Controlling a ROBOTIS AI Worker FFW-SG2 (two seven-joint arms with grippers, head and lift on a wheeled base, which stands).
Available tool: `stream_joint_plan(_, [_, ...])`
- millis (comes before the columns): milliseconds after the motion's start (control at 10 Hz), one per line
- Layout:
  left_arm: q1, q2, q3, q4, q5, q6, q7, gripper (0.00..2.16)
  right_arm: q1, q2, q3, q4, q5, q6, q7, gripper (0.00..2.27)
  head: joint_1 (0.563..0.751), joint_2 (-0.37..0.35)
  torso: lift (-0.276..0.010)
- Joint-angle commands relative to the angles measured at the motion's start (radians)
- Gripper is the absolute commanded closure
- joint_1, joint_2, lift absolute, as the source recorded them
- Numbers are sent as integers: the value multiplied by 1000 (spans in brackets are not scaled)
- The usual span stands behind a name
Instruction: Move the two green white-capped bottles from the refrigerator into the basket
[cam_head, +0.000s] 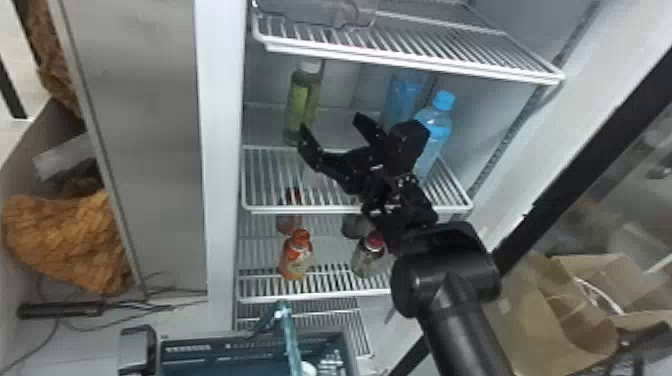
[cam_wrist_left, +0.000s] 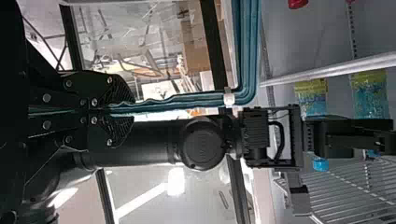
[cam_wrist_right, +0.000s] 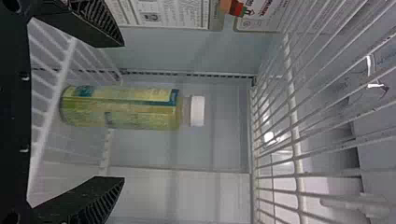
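Basket handle (cam_wrist_left: 173, 99): pinched in the left gripper (cam_wrist_left: 122, 110), jaws closed on it; likely to steady the basket (cam_head: 220, 350), kept low at the fridge front so the drop is short.
Right gripper (cam_wrist_right: 122, 112): jaws wide open, nothing between them; level with the bottle's body, one jaw to each side in the wrist view, which should suit a side grasp below the cap.
Green bottle (cam_head: 303, 97): upright on the middle wire shelf (cam_head: 300, 209), near the left wall, apart from the blue bottle (cam_head: 432, 135). That gap should give the jaws room.
White blob (cam_head: 308, 369): in the basket; maybe the other bottle's cap, can't tell.
Bottle body: slim, straight-sided, yellow-green, see-through in places; wraparound label with a blue-teal band near the shoulder.
Bottle top: short clear neck, plain white cap (cam_wrist_right: 197, 111), seated. Looks rigid enough for a firm squeeze.
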Motion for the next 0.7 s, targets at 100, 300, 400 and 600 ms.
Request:
stream_joint_plan(100, [-1, 0, -2, 0, 0, 2, 0, 1164, -81, 1, 40, 142, -45, -46, -9, 1, 695, -278, -4])
stream_joint_plan(300, [-1, -2, 0, 0, 0, 2, 0, 1164, -128, 1, 62, 206, -45, -73, -13, 2, 695, -264, -4])
stream_joint_plan(400, [-3, -2, 0, 0, -2, 2, 1, 1164, -152, 1, 76, 238, -45, -88, -21, 2, 695, -261, -4])
stream_joint_plan(600, [-8, -2, -4, 2, -2, 2, 1, 1164, -226, 4, 100, 331, -45, -93, -36, -2, 695, -248, -4])
